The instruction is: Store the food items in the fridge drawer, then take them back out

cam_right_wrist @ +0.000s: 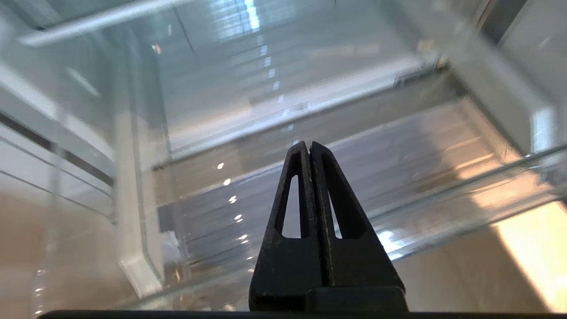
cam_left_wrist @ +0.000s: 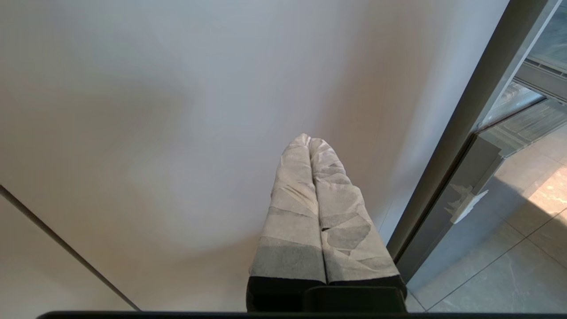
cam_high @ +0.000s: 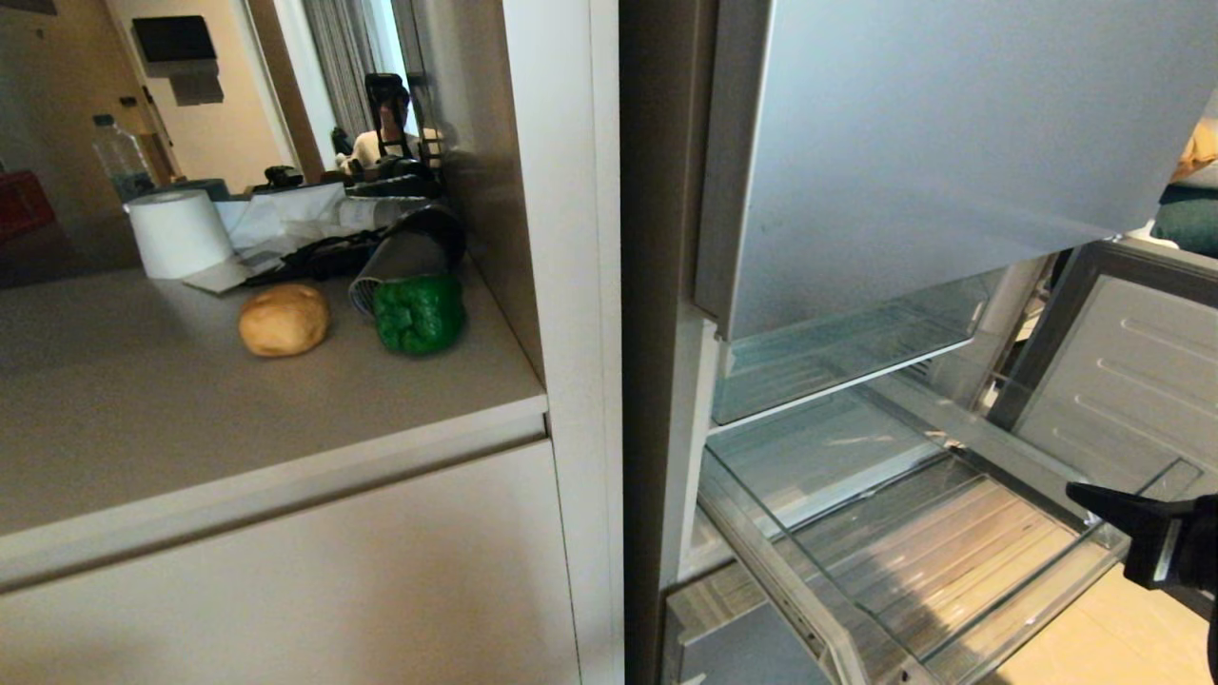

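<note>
On the grey counter (cam_high: 190, 428) lie the food items: a tan potato-like lump (cam_high: 284, 320) and, to its right, a glossy green bell pepper (cam_high: 419, 314). The fridge drawer (cam_high: 775, 571) stands pulled out, and nothing shows in its clear glass bin. My right gripper (cam_high: 1073, 491) is shut and empty, hovering over the drawer's outer front corner; in the right wrist view its black fingers (cam_right_wrist: 308, 144) point into the glass bin (cam_right_wrist: 133, 221). My left gripper (cam_left_wrist: 308, 138), with white-taped fingers, is shut and parked low, facing the white cabinet front.
A white paper roll (cam_high: 178, 233), a grey-black hair dryer (cam_high: 404, 249) just behind the pepper, papers and a bottle (cam_high: 119, 157) crowd the counter's back. The tall silver upper door (cam_high: 952, 143) hangs above the drawer. A white cabinet post (cam_high: 571, 333) separates counter and fridge.
</note>
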Robot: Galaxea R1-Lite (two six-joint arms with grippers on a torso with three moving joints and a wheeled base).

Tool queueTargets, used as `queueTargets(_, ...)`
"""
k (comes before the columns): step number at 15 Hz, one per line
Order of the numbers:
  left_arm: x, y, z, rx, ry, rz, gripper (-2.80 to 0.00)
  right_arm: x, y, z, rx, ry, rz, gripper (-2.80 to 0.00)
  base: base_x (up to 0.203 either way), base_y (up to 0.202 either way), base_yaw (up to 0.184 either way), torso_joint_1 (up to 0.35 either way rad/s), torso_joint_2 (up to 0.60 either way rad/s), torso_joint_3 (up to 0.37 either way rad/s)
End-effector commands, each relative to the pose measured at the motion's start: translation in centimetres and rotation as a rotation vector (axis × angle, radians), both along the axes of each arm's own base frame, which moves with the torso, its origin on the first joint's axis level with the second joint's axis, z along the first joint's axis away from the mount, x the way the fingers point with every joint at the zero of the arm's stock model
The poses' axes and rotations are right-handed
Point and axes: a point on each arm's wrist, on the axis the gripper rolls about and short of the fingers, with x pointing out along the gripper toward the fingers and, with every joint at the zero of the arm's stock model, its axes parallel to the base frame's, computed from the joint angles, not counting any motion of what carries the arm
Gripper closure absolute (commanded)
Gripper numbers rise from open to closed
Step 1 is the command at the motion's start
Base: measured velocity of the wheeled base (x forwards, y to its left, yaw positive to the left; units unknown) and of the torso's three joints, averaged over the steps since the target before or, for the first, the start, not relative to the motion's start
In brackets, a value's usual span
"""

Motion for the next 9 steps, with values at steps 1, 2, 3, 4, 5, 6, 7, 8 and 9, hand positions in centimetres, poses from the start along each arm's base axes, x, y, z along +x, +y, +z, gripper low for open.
queueTargets(1,0.0,0.0,0.0,0.0,0.002,0.001,0.0,-3.6,0.7,1.2,-0.027,-0.141,0.005,0.0,0.0,0.0,0.0,0.0,0.0,0.0)
queueTargets(2,0.0,0.0,0.0,0.0,0.002,-0.001,0.0,-5.5,1.0,1.5,-0.042,-0.214,0.01,0.0,0.0,0.0,0.0,0.0,0.0,0.0)
queueTargets(3,0.0,0.0,0.0,0.0,0.002,0.001,0.0,-7.4,1.4,1.6,-0.056,-0.285,0.017,0.0,0.0,0.0,0.0,0.0,0.0,0.0)
queueTargets(4,0.0,0.0,0.0,0.0,0.002,0.001,0.0,-9.5,1.8,1.5,-0.072,-0.365,0.022,0.0,0.0,0.0,0.0,0.0,0.0,0.0)
queueTargets(5,0.0,0.0,0.0,0.0,0.002,0.001,0.0,-11.5,2.1,1.2,-0.087,-0.438,0.025,0.0,0.0,0.0,0.0,0.0,0.0,0.0)
queueTargets(6,0.0,0.0,0.0,0.0,0.002,0.001,0.0,-13.4,2.5,0.8,-0.101,-0.499,0.028,0.0,0.0,0.0,0.0,0.0,0.0,0.0)
queueTargets(7,0.0,0.0,0.0,0.0,0.002,0.001,0.0,-14.8,2.7,0.1,-0.119,-0.545,0.028,0.0,0.0,0.0,0.0,0.0,0.0,0.0)
queueTargets(8,0.0,0.0,0.0,-0.001,0.002,0.001,0.0,-15.5,2.9,-1.1,-0.136,-0.556,0.023,0.0,0.0,0.0,0.0,0.0,0.0,0.0)
queueTargets(9,0.0,0.0,0.0,-0.001,0.002,0.001,0.0,-15.4,2.8,-3.1,-0.146,-0.518,0.021,0.0,0.0,0.0,0.0,0.0,0.0,0.0)
